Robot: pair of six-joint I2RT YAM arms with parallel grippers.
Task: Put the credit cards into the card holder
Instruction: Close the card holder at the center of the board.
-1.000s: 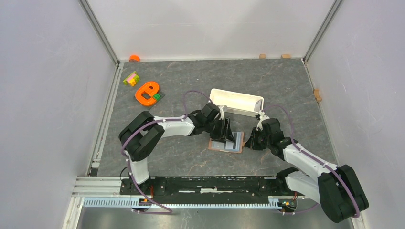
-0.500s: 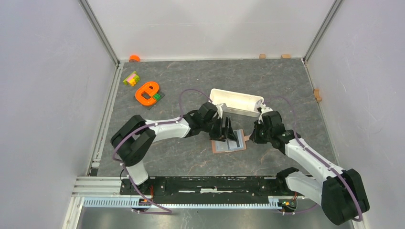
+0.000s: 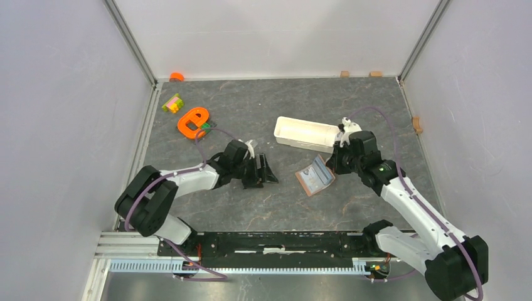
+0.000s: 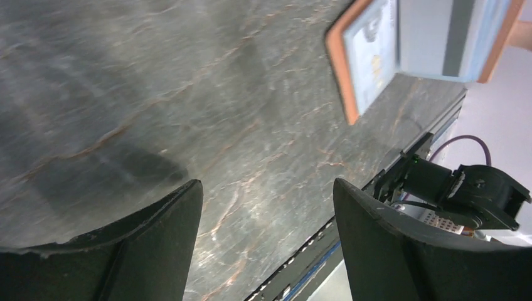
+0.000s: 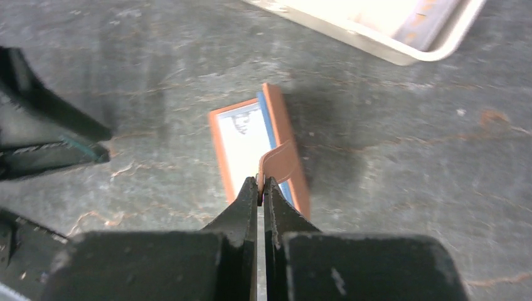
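Observation:
The brown card holder [image 3: 313, 179] lies open and partly raised on the table, right of centre. Pale credit cards [image 5: 240, 139] sit in it; the left wrist view shows one with a dark stripe [image 4: 460, 31] inside the holder [image 4: 342, 69]. My right gripper [image 5: 260, 182] is shut on the holder's flap [image 5: 283, 162] and stands at the holder's right edge [image 3: 334, 164]. To the holder's left my left gripper [image 3: 267, 172] hangs open with nothing between its fingers [image 4: 266, 213], well apart from it.
The long white tray [image 3: 305, 134] stands just behind the holder; a bluish-grey flat thing [image 5: 430, 14] lies in it. An orange ring toy [image 3: 193, 121], a yellow-green block [image 3: 172, 103] and an orange cap [image 3: 177, 76] sit at the back left.
My left gripper has opened wider and drawn back to the left, away from the holder. My right gripper has lifted the holder by its flap, turning and tilting it.

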